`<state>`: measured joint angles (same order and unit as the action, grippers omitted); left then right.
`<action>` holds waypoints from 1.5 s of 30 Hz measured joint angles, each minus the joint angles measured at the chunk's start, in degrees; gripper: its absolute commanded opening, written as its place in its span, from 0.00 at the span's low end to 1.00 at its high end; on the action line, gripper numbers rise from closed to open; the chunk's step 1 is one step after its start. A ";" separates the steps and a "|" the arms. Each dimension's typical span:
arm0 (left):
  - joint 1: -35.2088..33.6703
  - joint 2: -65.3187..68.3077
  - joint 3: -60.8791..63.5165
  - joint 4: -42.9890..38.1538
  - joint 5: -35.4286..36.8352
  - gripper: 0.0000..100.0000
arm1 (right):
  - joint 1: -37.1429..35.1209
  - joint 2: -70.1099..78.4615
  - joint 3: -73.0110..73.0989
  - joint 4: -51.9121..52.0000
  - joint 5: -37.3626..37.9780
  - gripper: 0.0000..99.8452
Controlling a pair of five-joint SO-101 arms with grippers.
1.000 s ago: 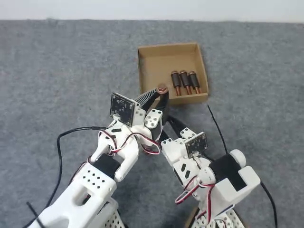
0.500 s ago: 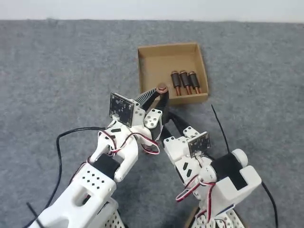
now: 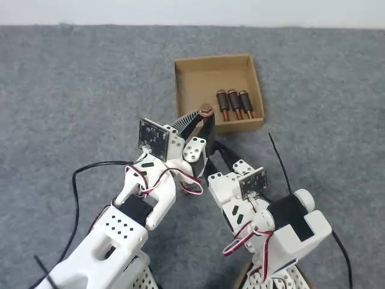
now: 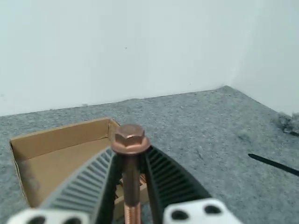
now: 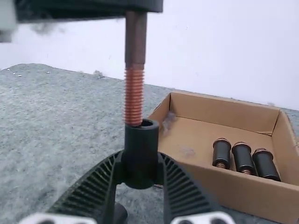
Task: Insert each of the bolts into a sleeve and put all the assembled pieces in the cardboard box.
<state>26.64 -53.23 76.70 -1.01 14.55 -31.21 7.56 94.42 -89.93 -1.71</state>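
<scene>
So at this point the left tool (image 4: 130, 155) was clenched on the bolt (image 4: 131, 184), gripping the shank just under the hex head, with the bolt upright and head up. In the high view you could see that head (image 3: 206, 111) poking out above the tool's tips, right by the near wall of the cardboard box (image 3: 201, 83).

The right tool (image 5: 140, 164) was underneath, clamped around the black sleeve (image 5: 140, 151), which stood upright with its open end facing up. The bolt's threaded end (image 5: 134, 100) came straight down onto that opening and sat right at the mouth. Honestly couldn't tell how far in it had gone, if at all.

The box sat on the grey fuzzy tabletop (image 3: 72, 78) just beyond both tools. Three assembled pieces (image 3: 235, 105) were already lying in it, side by side against the near wall toward the right corner. A black cable (image 3: 278, 161) trailed across the tabletop beside the right arm.
</scene>
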 measured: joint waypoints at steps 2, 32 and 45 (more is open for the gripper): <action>0.00 0.00 0.00 0.00 0.00 0.01 | 0.00 0.00 0.00 0.00 0.00 0.01; 1.14 0.00 -0.09 -0.09 -0.35 0.01 | 0.62 0.00 0.00 0.00 0.00 0.01; 1.41 11.69 -6.51 -3.16 -0.35 0.01 | 1.14 -0.09 0.00 -0.62 -0.09 0.01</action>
<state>28.04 -41.54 70.20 -4.18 14.20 -30.07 7.47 94.42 -90.55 -1.80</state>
